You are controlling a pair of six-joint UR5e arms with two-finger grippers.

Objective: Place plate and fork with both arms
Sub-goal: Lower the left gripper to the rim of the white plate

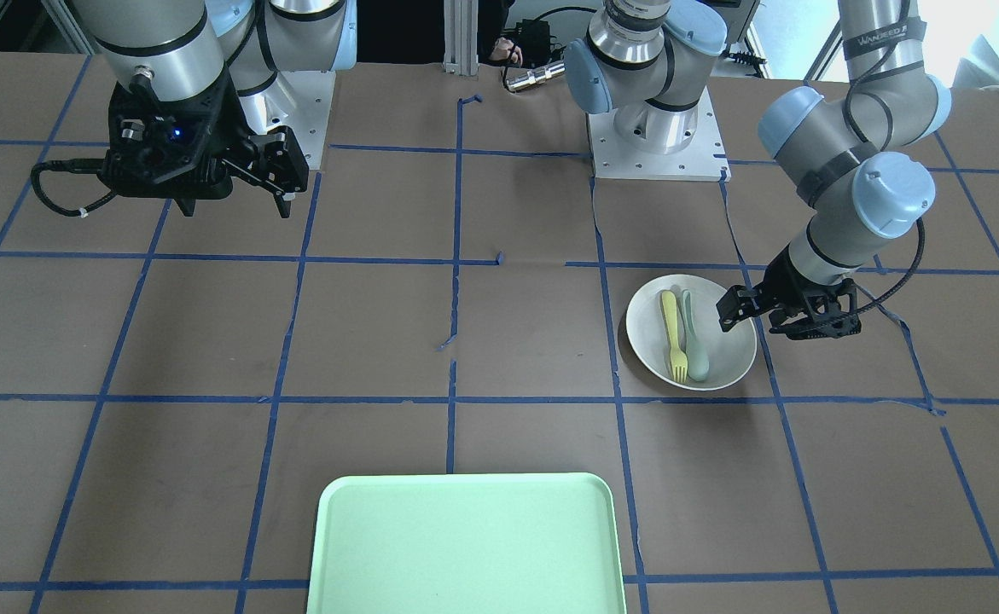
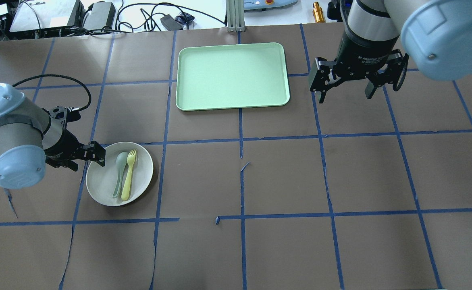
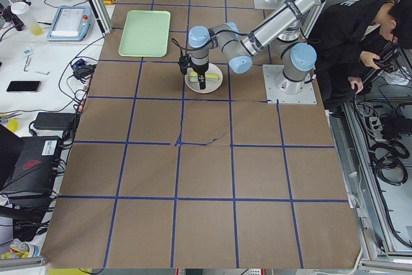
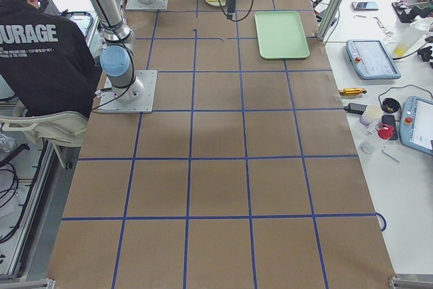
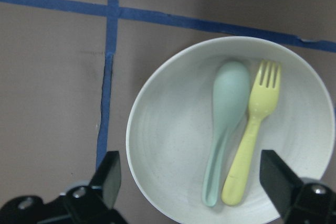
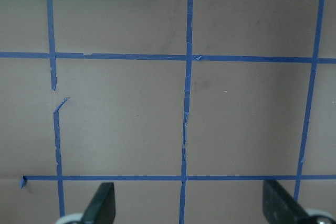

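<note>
On the robot's left half of the desk (image 2: 340,181) sits the plate (image 2: 100,179), flat on the brown surface, just inside a square of the blue tape (image 2: 242,121) grid. Within it the fork (image 2: 129,177) and a spoon (image 2: 119,171) lie side by side, with a narrow gap between their handles, heads pointing away from the robot. The fork is on the side nearer the desk's middle, the spoon on the side nearer the left arm.

The left claw (image 2: 86,164) hangs low at the plate's outer edge, released, with its fingers spread wide. One finger is over the plate's rim and the other is outside it, above the desk. Whether either finger touches the plate cannot be told. Its wrist camera looks straight down on plate, fork and spoon, with a finger at each lower corner.

The right claw (image 2: 345,96) is up above the desk on the robot's right, also released, with its fingers far apart and pointing down. Its wrist view shows brown desk and tape between them, and a corner of the tray.

The tray (image 2: 231,76) lies flat at the desk's far edge, about mid-width, well apart from the plate and just beside the right claw in the overhead view.
</note>
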